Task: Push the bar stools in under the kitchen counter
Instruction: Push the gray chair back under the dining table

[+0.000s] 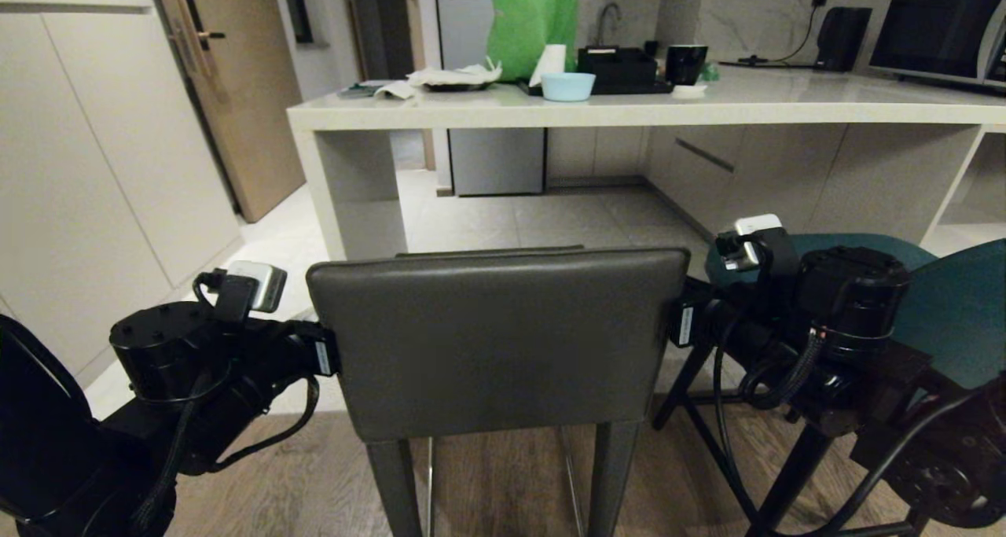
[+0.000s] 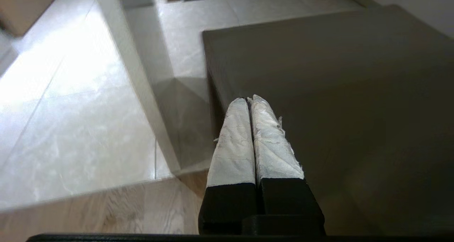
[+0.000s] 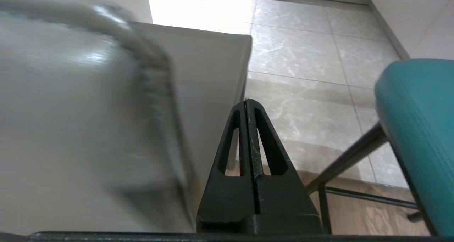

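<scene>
Kitchen surface (image 1: 629, 112) spans 10 to 2 o'clock, its overhang edge above open tiled floor (image 1: 534, 218). Grey stool (image 1: 495, 332) stands at centre, short of that edge; teal stool (image 1: 955, 309) sits at 3 o'clock. Left end effector (image 2: 249, 101), clenched and empty, flanks the backrest's 9 o'clock edge; right end effector (image 3: 246, 103), likewise clenched, flanks the 3 o'clock edge.
</scene>
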Tool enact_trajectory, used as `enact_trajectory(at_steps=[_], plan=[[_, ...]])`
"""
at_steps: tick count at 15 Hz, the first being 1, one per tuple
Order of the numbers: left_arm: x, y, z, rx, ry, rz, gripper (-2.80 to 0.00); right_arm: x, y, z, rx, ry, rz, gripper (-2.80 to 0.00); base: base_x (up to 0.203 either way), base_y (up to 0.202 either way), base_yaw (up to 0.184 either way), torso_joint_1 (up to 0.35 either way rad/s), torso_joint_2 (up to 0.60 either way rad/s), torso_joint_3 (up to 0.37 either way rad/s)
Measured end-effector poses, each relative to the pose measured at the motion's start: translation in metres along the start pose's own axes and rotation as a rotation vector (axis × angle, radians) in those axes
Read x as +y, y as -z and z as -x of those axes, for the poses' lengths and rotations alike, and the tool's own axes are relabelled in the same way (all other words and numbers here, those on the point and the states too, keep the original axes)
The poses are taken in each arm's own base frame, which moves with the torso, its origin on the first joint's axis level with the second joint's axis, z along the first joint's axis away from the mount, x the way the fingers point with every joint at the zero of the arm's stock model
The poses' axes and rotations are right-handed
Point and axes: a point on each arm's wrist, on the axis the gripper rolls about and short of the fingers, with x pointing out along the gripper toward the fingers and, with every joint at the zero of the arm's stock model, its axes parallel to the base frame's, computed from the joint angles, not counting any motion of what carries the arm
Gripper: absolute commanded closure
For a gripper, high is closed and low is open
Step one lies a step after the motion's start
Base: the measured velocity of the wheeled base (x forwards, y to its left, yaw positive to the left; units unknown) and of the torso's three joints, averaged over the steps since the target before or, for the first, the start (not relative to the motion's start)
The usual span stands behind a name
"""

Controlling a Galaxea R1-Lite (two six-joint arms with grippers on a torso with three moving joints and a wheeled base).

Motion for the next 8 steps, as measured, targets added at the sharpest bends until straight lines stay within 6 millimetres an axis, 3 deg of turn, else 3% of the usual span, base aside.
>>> enact_trajectory(at_steps=[8], plan=[[0.0,0.0052,0.0058,0.027,-0.001,-0.022,0.0,0.0034,0.0042,-0.0093,0.01,0.001,0.003,0.0,0.0,0.0,0.0,0.0,0.0,0.0]])
